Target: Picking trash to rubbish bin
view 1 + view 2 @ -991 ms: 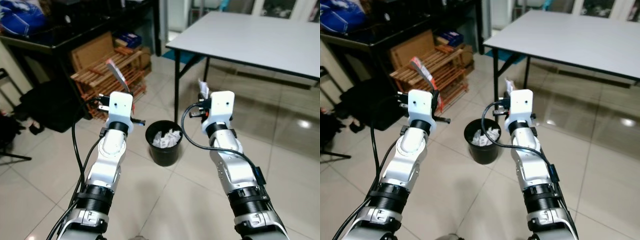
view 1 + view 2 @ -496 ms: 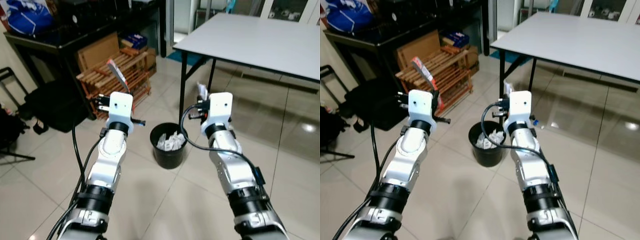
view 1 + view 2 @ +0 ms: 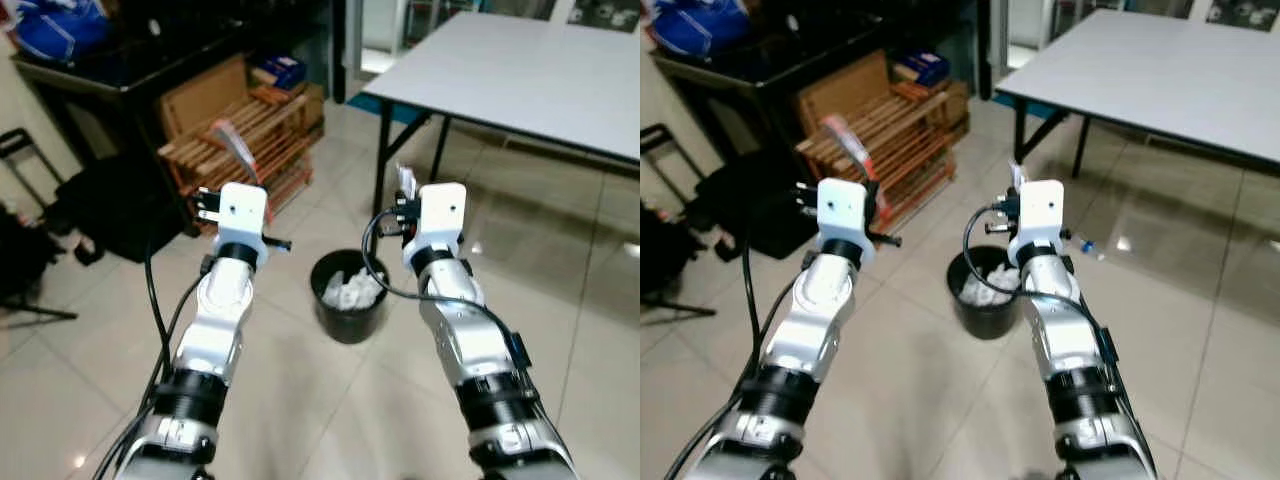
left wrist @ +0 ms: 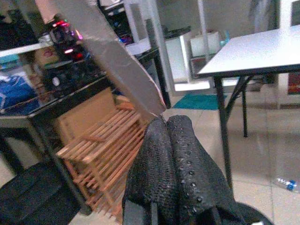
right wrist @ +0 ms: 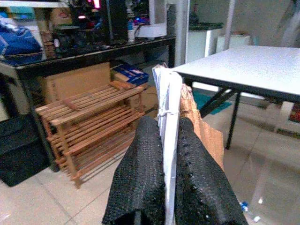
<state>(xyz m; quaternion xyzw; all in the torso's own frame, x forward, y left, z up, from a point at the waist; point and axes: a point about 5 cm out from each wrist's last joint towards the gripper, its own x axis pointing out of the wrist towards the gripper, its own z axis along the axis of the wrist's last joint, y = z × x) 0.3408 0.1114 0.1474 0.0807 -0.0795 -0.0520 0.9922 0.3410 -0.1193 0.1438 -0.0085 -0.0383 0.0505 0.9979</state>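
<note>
View has swung, bin [image 3: 349, 295] now nearer; left claw [image 4: 165, 140] pinches a wrapper [image 4: 112, 61], right claw [image 5: 168, 154] pinches paper trash [image 5: 168, 98], both undropped.

Both silver arms raised fwd, forearms angled up, white wrist blocks about level. Left gripper [image 4: 164, 140]: black fingers [image 4: 187, 164] pressed together, clamping w/ no gap. Right gripper [image 5: 166, 154]: black fingers [image 5: 140, 173] pinched close, prob. a thin slit between.
</note>
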